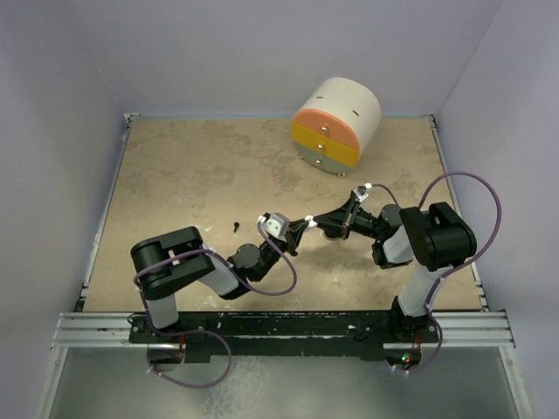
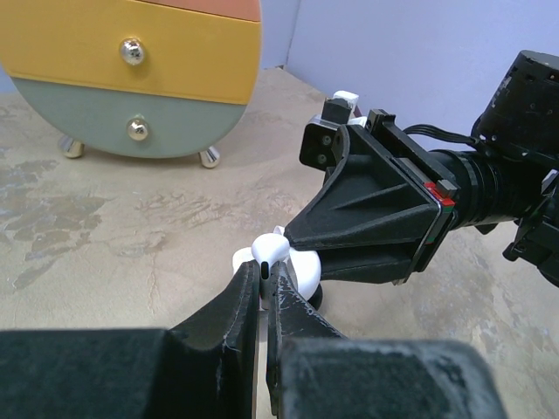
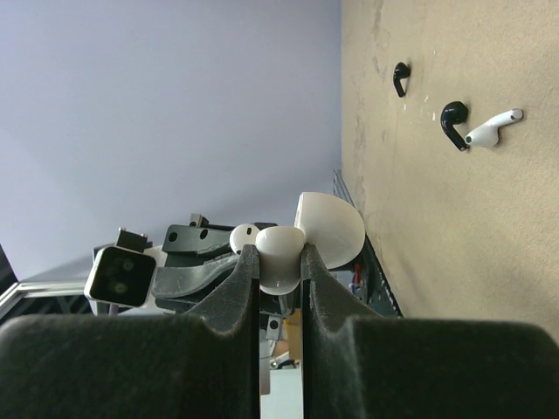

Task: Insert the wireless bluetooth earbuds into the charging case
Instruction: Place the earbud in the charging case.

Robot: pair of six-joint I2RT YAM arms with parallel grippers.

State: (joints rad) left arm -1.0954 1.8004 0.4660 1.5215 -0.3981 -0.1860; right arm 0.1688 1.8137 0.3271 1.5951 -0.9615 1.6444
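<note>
Two matte black grippers meet above the speckled tan table (image 1: 175,175); right gripper (image 3: 279,257) clamps the glossy white rounded charging case (image 3: 288,240), lid open; left gripper (image 2: 264,279) pinches a smooth white earbud (image 2: 269,251) just beside it

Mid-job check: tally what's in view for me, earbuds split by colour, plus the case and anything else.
White earbuds: 2 (one in the left gripper, one on the table)
Black earbuds: 2 (both on the table)
Charging case: 1 (white, lid open, in the right gripper)
Drawer unit: 1
Dark round object: 1 (on the table)
Total: 7
</note>
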